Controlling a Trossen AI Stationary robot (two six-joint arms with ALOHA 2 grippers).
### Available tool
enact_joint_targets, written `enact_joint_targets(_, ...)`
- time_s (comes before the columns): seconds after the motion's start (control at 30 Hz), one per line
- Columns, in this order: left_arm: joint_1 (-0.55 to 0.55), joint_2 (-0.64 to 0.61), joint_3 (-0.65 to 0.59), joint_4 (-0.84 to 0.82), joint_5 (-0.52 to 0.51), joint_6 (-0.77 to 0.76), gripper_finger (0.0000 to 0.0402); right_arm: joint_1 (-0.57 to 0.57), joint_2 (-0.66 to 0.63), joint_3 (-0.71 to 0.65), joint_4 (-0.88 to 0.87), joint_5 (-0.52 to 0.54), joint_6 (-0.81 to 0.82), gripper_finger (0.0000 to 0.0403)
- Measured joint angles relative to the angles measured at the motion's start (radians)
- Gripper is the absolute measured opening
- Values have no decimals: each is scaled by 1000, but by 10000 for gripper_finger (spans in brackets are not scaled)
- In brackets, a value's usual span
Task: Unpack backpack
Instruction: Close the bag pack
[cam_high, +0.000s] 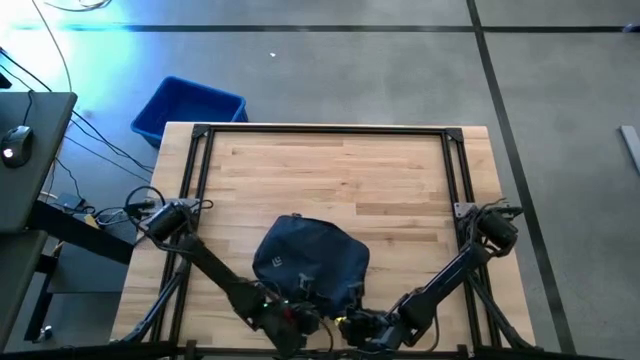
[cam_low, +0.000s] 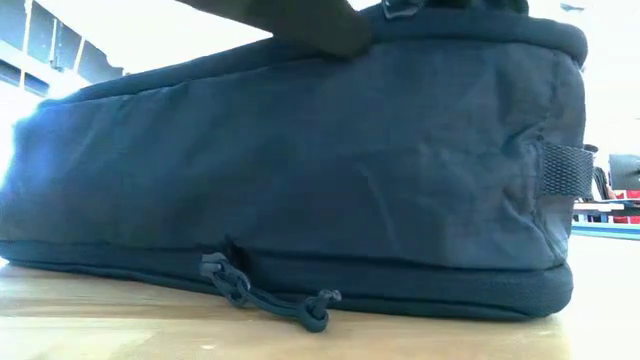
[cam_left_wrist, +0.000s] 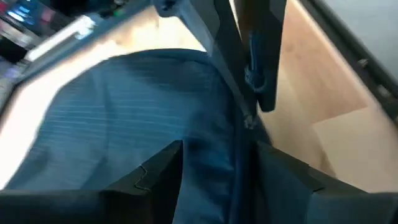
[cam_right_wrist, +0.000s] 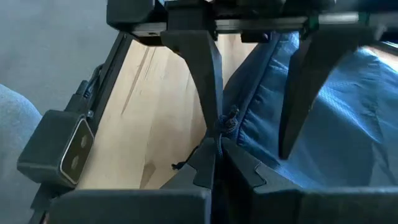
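Backpack (cam_high: 312, 260), dark navy, at the table's near edge, midway between the two arms. Right gripper (cam_right_wrist: 217, 146) pinched shut on a zip pull (cam_right_wrist: 227, 122) at the bag's edge, fingertips meeting on the cord. Left gripper (cam_left_wrist: 214, 152) part open astride a raised fold of the backpack (cam_left_wrist: 124, 118) fabric, fingers not yet closed on the cloth between them. Both grippers close together at the bag's near side in the high view, left (cam_high: 290, 318) and right (cam_high: 358, 325) nearly touching, arms angling back to their bases at the table's left and right edges. Small pale square logo (cam_high: 279, 263) on the bag's top, seen only from above; its mark too small to read. No other legible writing anywhere. Low view filled almost wholly by the backpack's (cam_low: 300, 170) side wall, flat on the table (cam_low: 100, 330), and alone in showing a second zip pull (cam_low: 235, 285) with a knotted cord (cam_low: 300, 305) trailing onto the wood, plus a black webbing loop (cam_low: 567, 170) on the bag's right end. Right wrist view alone showing the other arm's fingers (cam_right_wrist: 202, 68) from the front, straddling the bag (cam_right_wrist: 329, 118). Blue bin (cam_high: 188, 110) on the floor beyond the table's (cam_high: 340, 170) far left corner, visible from above only.
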Motion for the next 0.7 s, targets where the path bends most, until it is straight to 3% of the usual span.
enact_joint_targets(0.13,-3,21,0,-9,4,-6,138,8,0,0,-6,-4,6,0)
enact_joint_targets(0.3,-52,20,0,-64,-39,-6,19,22,0,0,-120,-15,153,0)
enact_joint_targets(0.5,-132,20,2,-174,-68,-17,3,72,0,5,-363,24,379,0)
enact_joint_targets(0.6,-154,19,4,-277,-175,-67,8,96,-4,3,-460,95,451,0)
enact_joint_targets(0.7,-169,16,0,-446,-251,-154,23,107,-20,0,-473,72,448,0)
